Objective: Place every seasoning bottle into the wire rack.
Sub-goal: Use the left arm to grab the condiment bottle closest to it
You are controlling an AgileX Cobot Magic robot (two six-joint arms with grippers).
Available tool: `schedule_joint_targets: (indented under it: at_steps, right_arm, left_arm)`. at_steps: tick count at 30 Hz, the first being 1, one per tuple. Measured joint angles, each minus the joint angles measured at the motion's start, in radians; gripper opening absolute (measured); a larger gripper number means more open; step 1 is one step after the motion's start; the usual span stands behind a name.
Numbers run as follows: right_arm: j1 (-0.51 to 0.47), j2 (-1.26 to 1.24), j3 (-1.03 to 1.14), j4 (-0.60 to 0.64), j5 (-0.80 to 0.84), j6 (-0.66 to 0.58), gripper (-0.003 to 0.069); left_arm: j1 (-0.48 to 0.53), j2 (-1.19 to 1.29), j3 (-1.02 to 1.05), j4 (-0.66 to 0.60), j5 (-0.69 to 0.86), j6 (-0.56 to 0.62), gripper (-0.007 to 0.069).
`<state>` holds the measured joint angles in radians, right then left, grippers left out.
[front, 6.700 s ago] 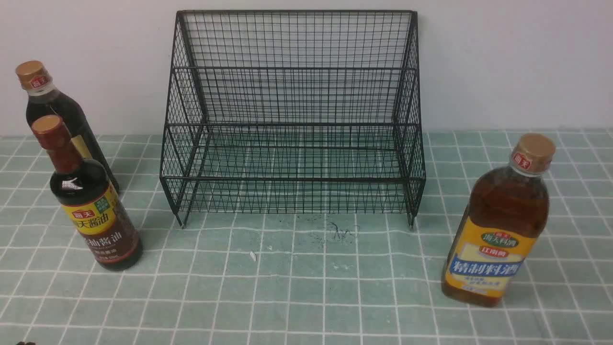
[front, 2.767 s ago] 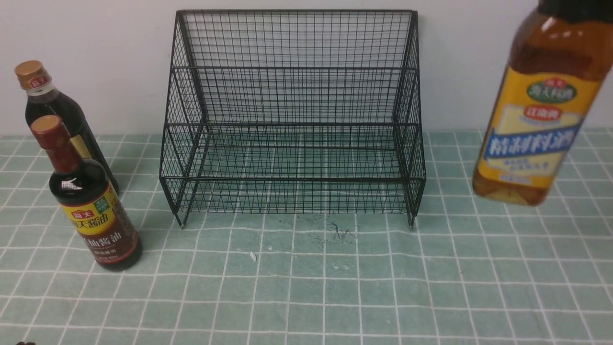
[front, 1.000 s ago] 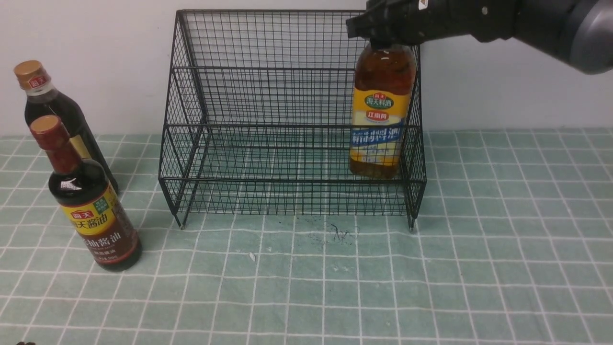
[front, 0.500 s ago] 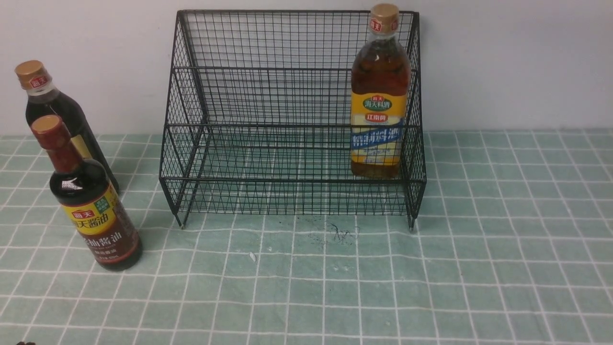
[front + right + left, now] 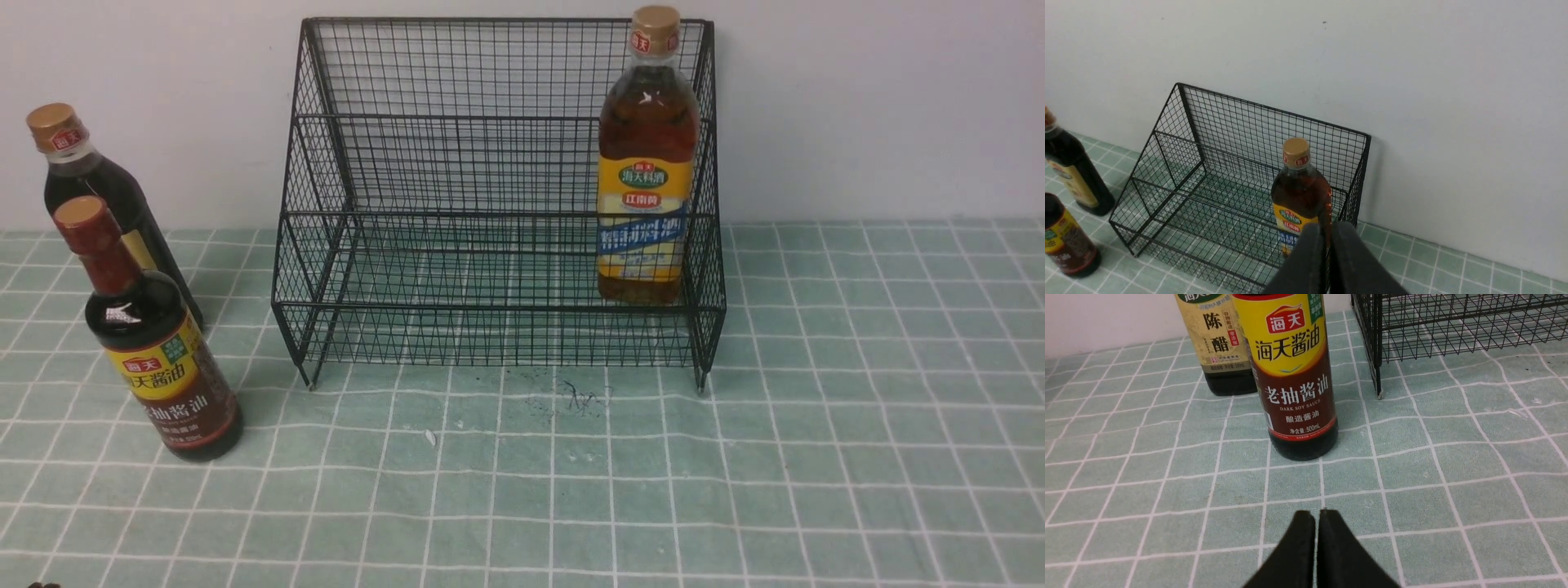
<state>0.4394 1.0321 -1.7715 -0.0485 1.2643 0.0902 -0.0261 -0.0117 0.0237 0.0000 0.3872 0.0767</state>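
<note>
The wire rack (image 5: 498,196) sits at 12 o'clock on the checked cloth (image 5: 816,457). The amber bottle (image 5: 645,204) stands upright in its front tier, at the 3 o'clock end, ahead of and below my right pincer (image 5: 1329,230), which is clenched on nothing. The red-necked dark bottle (image 5: 155,359) and the gold-capped dark bottle (image 5: 82,180) stand outside, at the rack's 9 o'clock. The former is at 12 o'clock from my left pincer (image 5: 1316,516), apart from it; that pincer is likewise clenched empty.

Wine bottle (image 5: 647,188) stands in the wire rack (image 5: 506,118), at its right; left of it, soy bottle (image 5: 159,359) before vinegar bottle (image 5: 82,180).

amber bottle (image 5: 649,139) now racked, right tool (image 5: 1327,227) withdrawn
</note>
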Motion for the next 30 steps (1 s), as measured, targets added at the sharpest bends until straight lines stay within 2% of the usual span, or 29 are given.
schedule_joint_targets:
  at_steps: [4,8,9,12,15,18,26,30]
  right_arm:
    - [0.000,-0.147,0.159,0.049,-0.025,0.039,-0.0013]
    - [0.000,-0.370,0.482,0.120,-0.249,0.078,-0.0013]
    - [0.000,-0.370,0.496,0.124,-0.249,0.078,-0.0013]
    - [0.000,-0.482,0.728,0.228,-0.432,0.081,-0.0015]
    - [0.000,-0.535,0.871,0.341,-0.534,0.081,-0.0015]
    - [0.000,-0.557,0.938,0.379,-0.578,0.068,-0.0015]
    - [0.000,-0.566,1.028,0.374,-0.721,-0.201,-0.0015]
    - [-0.033,-0.597,1.099,0.381,-0.819,-0.277,-0.0015]
  left_arm:
    - [0.000,0.000,0.000,0.000,0.000,0.000,-0.0006]
    - [0.000,0.000,0.000,0.000,0.000,0.000,-0.0006]
    - [0.000,0.000,0.000,0.000,0.000,0.000,-0.0006]
    - [0.000,0.000,0.000,0.000,0.000,0.000,-0.0006]
    - [0.000,0.000,0.000,0.000,0.000,0.000,-0.0006]
    - [0.000,0.000,0.000,0.000,0.000,0.000,-0.0006]
    - [0.000,0.000,0.000,0.000,0.000,0.000,-0.0006]
    - [0.000,0.000,0.000,0.000,0.000,0.000,-0.0006]
